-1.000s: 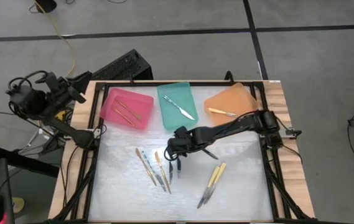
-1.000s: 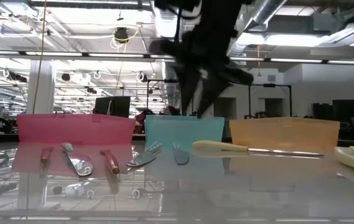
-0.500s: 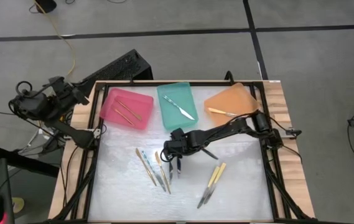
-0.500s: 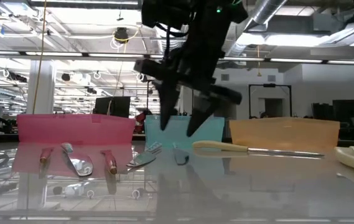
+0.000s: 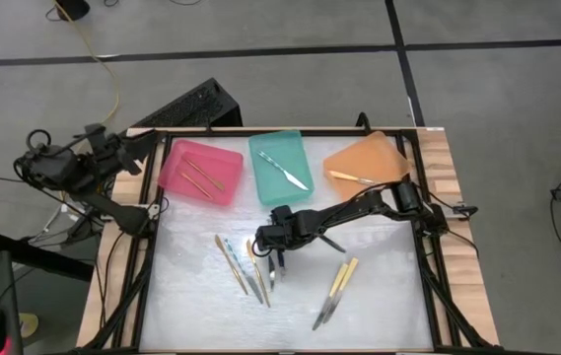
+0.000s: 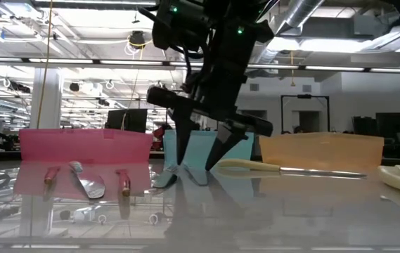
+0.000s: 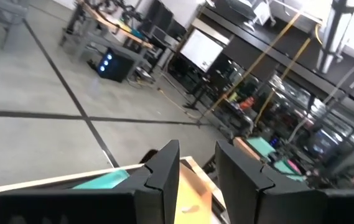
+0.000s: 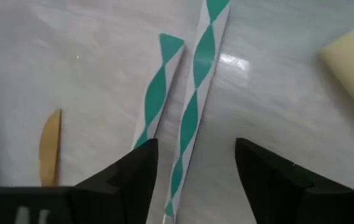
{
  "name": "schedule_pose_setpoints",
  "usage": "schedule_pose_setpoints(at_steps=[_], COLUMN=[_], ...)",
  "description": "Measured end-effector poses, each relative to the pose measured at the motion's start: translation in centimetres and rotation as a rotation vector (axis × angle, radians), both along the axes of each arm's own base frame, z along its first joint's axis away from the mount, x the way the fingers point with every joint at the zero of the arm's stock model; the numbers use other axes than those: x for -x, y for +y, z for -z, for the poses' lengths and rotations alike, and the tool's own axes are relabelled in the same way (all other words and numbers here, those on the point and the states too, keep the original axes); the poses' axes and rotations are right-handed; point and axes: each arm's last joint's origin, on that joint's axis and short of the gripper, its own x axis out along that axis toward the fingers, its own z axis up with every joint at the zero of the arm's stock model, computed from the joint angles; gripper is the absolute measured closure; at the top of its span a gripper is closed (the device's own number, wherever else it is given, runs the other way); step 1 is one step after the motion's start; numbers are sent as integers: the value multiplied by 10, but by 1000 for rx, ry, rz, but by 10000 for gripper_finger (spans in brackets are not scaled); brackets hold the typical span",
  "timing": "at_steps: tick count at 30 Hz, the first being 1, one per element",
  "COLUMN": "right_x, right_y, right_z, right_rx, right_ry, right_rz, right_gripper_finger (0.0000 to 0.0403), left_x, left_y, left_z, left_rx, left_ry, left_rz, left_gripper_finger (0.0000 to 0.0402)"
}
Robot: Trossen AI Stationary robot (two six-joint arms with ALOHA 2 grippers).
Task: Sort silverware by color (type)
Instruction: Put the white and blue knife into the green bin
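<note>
teal-striped utensils (image 8: 189, 106): two, side by side, flat on tabletop (image 5: 388, 296) at high-view centre | judged light, stiff, slick, thin; pinch one handle across its width | right pincer (image 5: 276, 258): open, empty, straddling one of them | left pincer (image 7: 196, 174): open, empty, upper left off tabletop

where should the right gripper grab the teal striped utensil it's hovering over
Grip the teal-striped utensil across its slim handle, coming straight down from above. It lies flat on the table, almost touching a second striped handle, and the right gripper has its open jaws astride it.
</note>
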Motion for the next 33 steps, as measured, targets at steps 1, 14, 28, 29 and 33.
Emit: schedule_pose_setpoints(at_steps=[1,14,28,29,33], right_x=[0,7,16,17,17], right_y=[0,0,2,2,3], right_z=[0,3,-2,-2,-3], right_rx=[-3,-22,-50,-55,-64], right_ry=[2,68,145,150,158], right_rz=[9,49,29,26,13], right_gripper_finger=[168,273,328,331,350], left_x=[0,0,0,0,0], left_y=[0,-1,-1,-1,-1], left_z=[0,4,4,4,4], left_rx=[-3,-29,-31,-31,-31], left_ry=[6,52,58,58,57], left_rz=[10,30,30,30,30], left_gripper_finger=[312,313,312,312,312])
